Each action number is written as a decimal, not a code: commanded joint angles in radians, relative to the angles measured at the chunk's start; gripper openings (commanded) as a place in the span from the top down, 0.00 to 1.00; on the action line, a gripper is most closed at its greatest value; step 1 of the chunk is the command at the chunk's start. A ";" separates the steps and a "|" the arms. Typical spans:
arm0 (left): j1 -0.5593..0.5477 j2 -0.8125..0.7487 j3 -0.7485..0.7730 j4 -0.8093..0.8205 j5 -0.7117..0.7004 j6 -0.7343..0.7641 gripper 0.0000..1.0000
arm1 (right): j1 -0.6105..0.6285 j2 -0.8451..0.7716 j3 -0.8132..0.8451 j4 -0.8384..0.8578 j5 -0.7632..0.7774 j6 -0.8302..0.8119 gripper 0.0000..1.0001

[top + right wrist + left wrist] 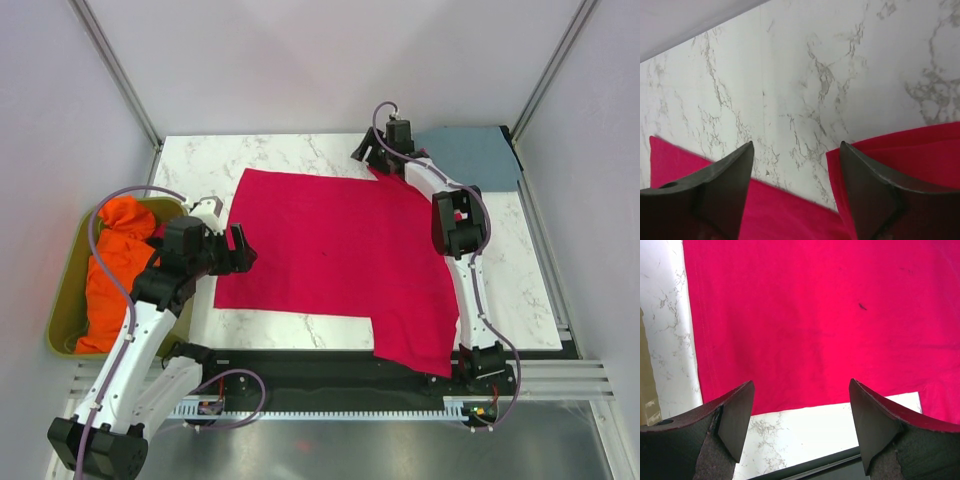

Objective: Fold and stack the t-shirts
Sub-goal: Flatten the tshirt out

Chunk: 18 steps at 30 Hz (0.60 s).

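overhead and wrist views, seen from the near side of the rig. the crimson-red t-shirt [340, 250] lies spread flat across the middle of the marble table [290, 155]; its near right part runs past the table's front edge onto the dark strip there. the slate blue-grey t-shirt [468, 155] sits as a flat rectangle in the far right corner, just beside the red one. the left gripper [240, 250] hangs at the red shirt's left edge, its fingers [735, 410] set wide apart with nothing between them; below them the wrist view shows the shirt's near hem and bare marble. the right gripper [368, 152] is at the shirt's far edge, its fingers [865, 180] also spread, gripping nothing; between their tips marble shows, with red cloth on either side. whether the tips touch the cloth cannot be told. left of the table, an olive bin [62, 300] holds a crumpled orange cloth [110, 285].
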 commanded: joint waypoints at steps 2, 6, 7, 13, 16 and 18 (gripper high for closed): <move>0.001 -0.004 -0.002 0.034 0.003 -0.021 0.16 | -0.006 -0.020 0.098 0.044 -0.064 -0.033 0.11; 0.001 0.008 0.001 0.025 -0.033 -0.032 0.17 | -0.006 -0.162 0.069 0.022 -0.038 -0.115 0.02; 0.001 0.013 0.007 0.022 -0.040 -0.035 0.17 | -0.006 -0.248 0.022 0.018 -0.015 -0.129 0.02; -0.077 0.046 0.014 -0.052 -0.156 -0.151 0.23 | 0.002 -0.699 -0.480 0.005 0.112 -0.151 0.02; -0.221 0.143 0.033 -0.168 -0.351 -0.278 0.27 | 0.006 -0.857 -0.752 0.004 0.111 -0.145 0.02; -0.287 0.256 0.042 -0.216 -0.443 -0.365 0.25 | 0.005 -0.919 -0.869 -0.004 0.080 -0.142 0.02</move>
